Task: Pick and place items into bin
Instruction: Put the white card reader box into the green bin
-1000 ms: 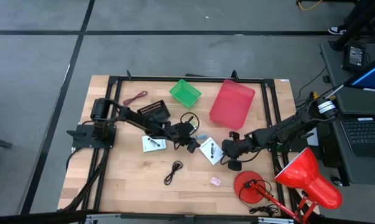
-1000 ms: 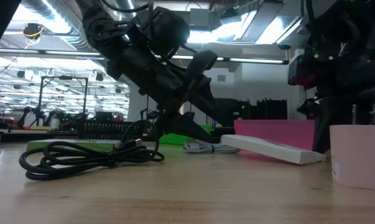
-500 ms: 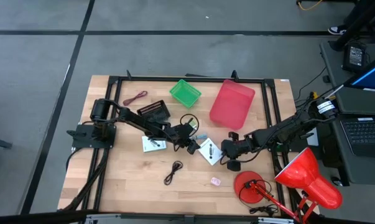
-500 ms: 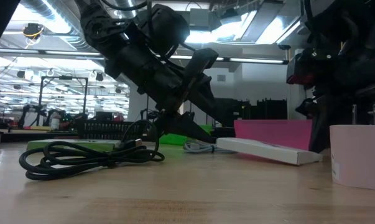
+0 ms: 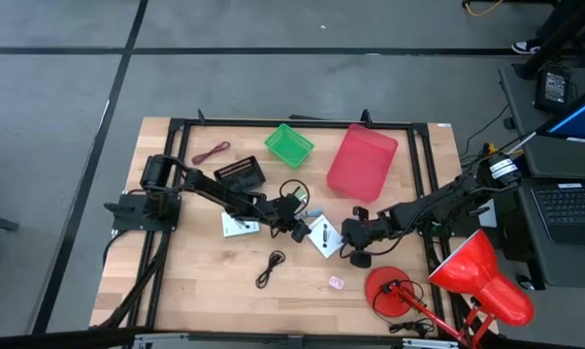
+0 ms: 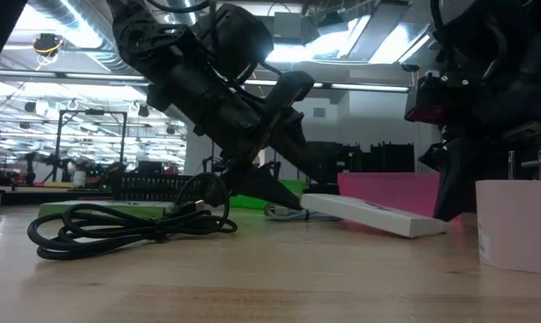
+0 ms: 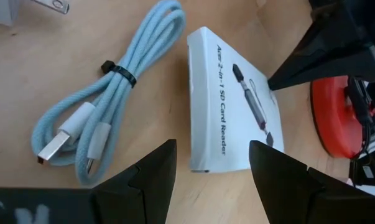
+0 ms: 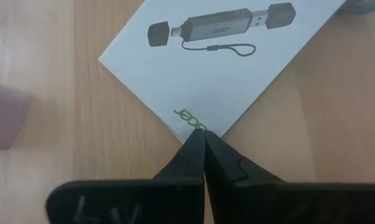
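Working the flat white card-reader box (image 7: 227, 99) is the step in hand, and you have both arms on it. Your left gripper (image 7: 209, 158) stands with its fingers wide apart, the box's near end lying between and just ahead of them, with the coiled pale-blue braided cable (image 7: 106, 93) just outside one finger. Your right gripper (image 8: 203, 149) has its fingertips pressed together to a point, touching the box's opposite corner; nothing is held between them. From the table-level camera the box (image 6: 369, 215) sits tilted, one edge raised off the wood. I'd judge the right arm is best used as a stop while you ease the left fingers around the box's narrow width, keeping clear of the blue cable so it isn't dragged along.

Well beyond the fingers, the large red rectangular plastic bin (image 5: 362, 159) looks empty, as does the smaller green plastic bin (image 5: 288, 144) beside it, so every item remains outside them.
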`<action>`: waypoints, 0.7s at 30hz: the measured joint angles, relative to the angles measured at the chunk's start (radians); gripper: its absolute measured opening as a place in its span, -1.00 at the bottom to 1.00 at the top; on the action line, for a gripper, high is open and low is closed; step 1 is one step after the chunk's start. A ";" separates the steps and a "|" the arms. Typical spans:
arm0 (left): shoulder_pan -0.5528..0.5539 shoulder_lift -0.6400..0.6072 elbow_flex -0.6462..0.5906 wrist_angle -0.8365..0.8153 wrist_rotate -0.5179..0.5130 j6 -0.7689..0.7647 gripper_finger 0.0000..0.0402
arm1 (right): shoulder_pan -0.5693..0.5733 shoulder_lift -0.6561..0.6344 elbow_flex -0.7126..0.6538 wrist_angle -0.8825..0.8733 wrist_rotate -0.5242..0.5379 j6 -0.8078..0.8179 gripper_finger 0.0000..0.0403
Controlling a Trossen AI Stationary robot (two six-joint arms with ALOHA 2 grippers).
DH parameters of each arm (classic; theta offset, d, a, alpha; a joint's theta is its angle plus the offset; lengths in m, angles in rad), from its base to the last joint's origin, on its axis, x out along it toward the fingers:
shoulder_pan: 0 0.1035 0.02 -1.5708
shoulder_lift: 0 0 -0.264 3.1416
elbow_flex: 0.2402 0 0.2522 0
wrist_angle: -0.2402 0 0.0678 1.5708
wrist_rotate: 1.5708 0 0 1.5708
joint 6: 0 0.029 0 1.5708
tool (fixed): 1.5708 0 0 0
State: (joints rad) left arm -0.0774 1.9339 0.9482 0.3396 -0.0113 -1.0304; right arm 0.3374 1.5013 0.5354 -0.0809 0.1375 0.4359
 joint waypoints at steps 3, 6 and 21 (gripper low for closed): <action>-0.005 0.000 0.000 0.000 0.001 -0.011 -0.02 | 0.000 0.001 0.000 0.006 0.000 0.000 -1.00; -0.012 0.000 0.000 0.000 0.000 -0.023 -0.02 | 0.000 0.002 -0.001 0.007 -0.001 -0.001 -1.00; -0.005 0.141 0.160 -0.003 0.155 0.071 -0.02 | 0.004 0.003 -0.003 0.012 -0.005 0.002 -1.00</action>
State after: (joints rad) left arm -0.0829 2.0753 1.1077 0.3364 0.1441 -0.9596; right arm 0.3416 1.5043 0.5327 -0.0689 0.1329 0.4380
